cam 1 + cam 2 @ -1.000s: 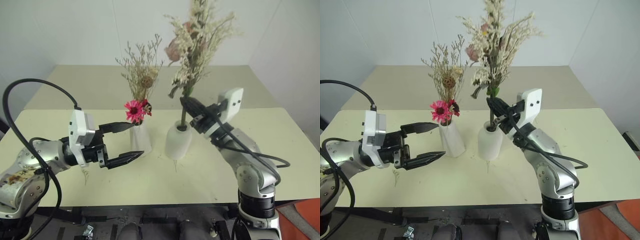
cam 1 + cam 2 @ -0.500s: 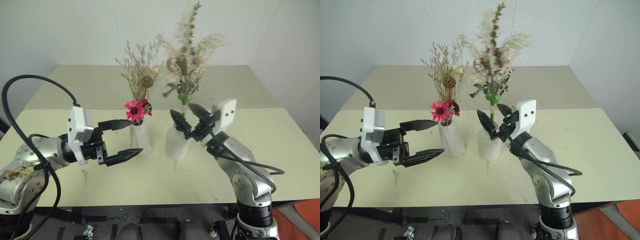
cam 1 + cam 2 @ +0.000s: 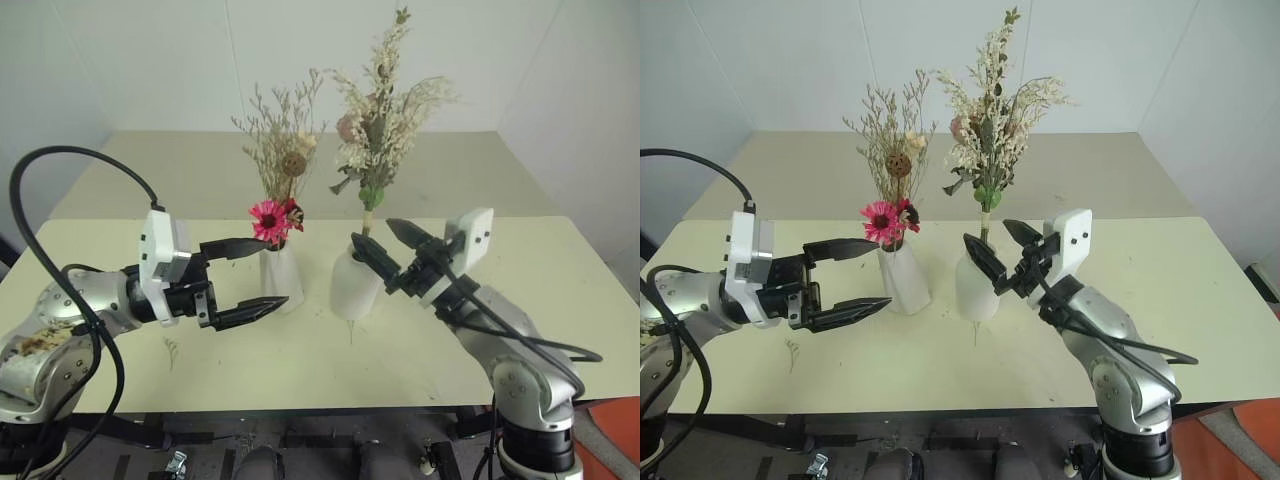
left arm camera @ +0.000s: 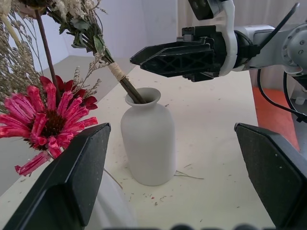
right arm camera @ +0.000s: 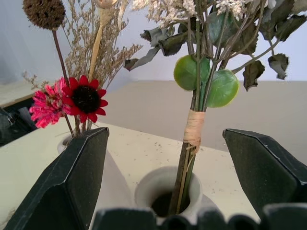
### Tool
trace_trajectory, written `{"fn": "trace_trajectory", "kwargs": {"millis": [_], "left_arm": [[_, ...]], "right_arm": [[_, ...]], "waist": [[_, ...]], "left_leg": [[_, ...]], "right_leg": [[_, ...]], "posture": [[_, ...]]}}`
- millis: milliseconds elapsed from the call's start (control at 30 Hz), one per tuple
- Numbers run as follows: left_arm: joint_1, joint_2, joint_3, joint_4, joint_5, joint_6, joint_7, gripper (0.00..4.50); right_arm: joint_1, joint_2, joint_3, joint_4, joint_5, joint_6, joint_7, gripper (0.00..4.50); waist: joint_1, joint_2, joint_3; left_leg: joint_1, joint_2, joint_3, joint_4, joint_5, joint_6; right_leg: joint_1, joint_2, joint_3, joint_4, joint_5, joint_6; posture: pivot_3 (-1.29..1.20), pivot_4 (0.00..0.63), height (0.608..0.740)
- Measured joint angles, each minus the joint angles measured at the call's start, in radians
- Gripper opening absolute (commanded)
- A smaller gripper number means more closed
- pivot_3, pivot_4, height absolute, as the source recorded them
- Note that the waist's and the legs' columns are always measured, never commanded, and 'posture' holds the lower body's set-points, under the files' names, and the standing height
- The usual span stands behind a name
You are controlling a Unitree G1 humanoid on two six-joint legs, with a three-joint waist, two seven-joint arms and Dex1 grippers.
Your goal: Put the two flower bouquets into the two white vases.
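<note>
Fuller bouquet, judged light and brittle, best gripped at twine-bound stems above rounder vase; both end effectors are spread, empty.

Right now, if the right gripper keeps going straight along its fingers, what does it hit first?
Most likely the bound stems of the fuller bouquet just above the rounder vase. The open right gripper straddles them, though depth is unclear.
</note>
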Motion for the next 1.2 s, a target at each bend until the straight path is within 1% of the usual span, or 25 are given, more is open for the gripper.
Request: {"fn": "trace_trajectory", "kwargs": {"millis": [200, 367, 467, 600, 700, 967, 1100, 1200], "left_arm": [[-0.003, 0.0, -0.004, 0.003, 0.0, 0.0, -0.002, 4.5], [0.007, 0.0, -0.001, -0.001, -0.001, 0.0, -0.001, 4.5], [0.025, 0.0, 0.003, -0.007, -0.001, 0.0, 0.002, 4.5], [0.032, 0.0, 0.009, -0.02, -0.002, 0.0, 0.005, 4.5], [0.033, 0.0, 0.012, -0.02, -0.002, 0.0, 0.007, 4.5], [0.026, 0.0, 0.011, -0.017, -0.001, -0.001, 0.002, 4.5], [0.02, 0.0, 0.008, -0.013, 0.0, -0.002, -0.003, 4.5], [0.012, 0.0, 0.003, -0.004, 0.0, -0.003, -0.01, 4.5]], "right_arm": [[-0.116, -0.002, -0.003, 0.194, 0.02, 0.001, 0.049, 4.45], [-0.181, -0.028, -0.028, 0.281, 0.097, 0.027, 0.145, 4.45], [-0.186, -0.051, -0.045, 0.287, 0.132, 0.034, 0.197, 4.45], [-0.182, -0.08, -0.095, 0.268, 0.243, 0.072, 0.248, 4.45], [-0.17, -0.105, -0.117, 0.236, 0.295, 0.085, 0.267, 4.45], [-0.107, -0.131, -0.124, 0.209, 0.324, 0.09, 0.253, 4.45], [-0.106, -0.138, -0.12, 0.211, 0.323, 0.091, 0.243, 4.45], [-0.141, -0.133, -0.106, 0.293, 0.3, 0.09, 0.248, 4.45]], "waist": [[0.001, 0.0, 0.0], [0.002, 0.0, 0.0], [0.003, 0.0, 0.0], [0.004, 0.0, 0.0], [0.004, 0.0, 0.0], [0.003, 0.0, 0.0], [0.003, 0.0, 0.0], [0.001, 0.0, 0.0]], "left_leg": [[-0.002, 0.0, 0.0, 0.0, 0.0, 0.0], [-0.002, 0.0, 0.0, 0.0, 0.0, 0.0], [-0.002, 0.0, 0.0, 0.0, 0.0, 0.0], [-0.001, 0.0, 0.0, 0.0, 0.0, 0.0], [-0.001, 0.0, 0.0, 0.0, 0.0, 0.0], [-0.001, 0.0, 0.0, 0.0, 0.0, 0.0], [-0.001, 0.0, 0.0, 0.0, 0.0, 0.0], [-0.001, 0.0, 0.0, 0.0, 0.0, 0.0]], "right_leg": [[-0.001, 0.0, 0.0, 0.0, 0.0, 0.0], [-0.001, 0.0, 0.0, 0.0, 0.0, 0.0], [-0.001, 0.0, 0.0, 0.0, 0.0, 0.0], [-0.001, 0.0, 0.0, 0.0, 0.0, 0.0], [-0.001, 0.0, 0.0, 0.0, 0.0, 0.0], [-0.001, 0.0, 0.0, 0.0, 0.0, 0.0], [-0.001, 0.0, 0.0, 0.0, 0.0, 0.0], [0.0, 0.0, 0.0, 0.0, 0.0, 0.0]], "posture": [[0.0, 0.15, 0.74], [0.0, 0.15, 0.74], [0.0, 0.15, 0.74], [0.0, 0.15, 0.74], [0.0, 0.15, 0.74], [0.0, 0.15, 0.74], [0.0, 0.15, 0.74], [0.0, 0.15, 0.74]]}}
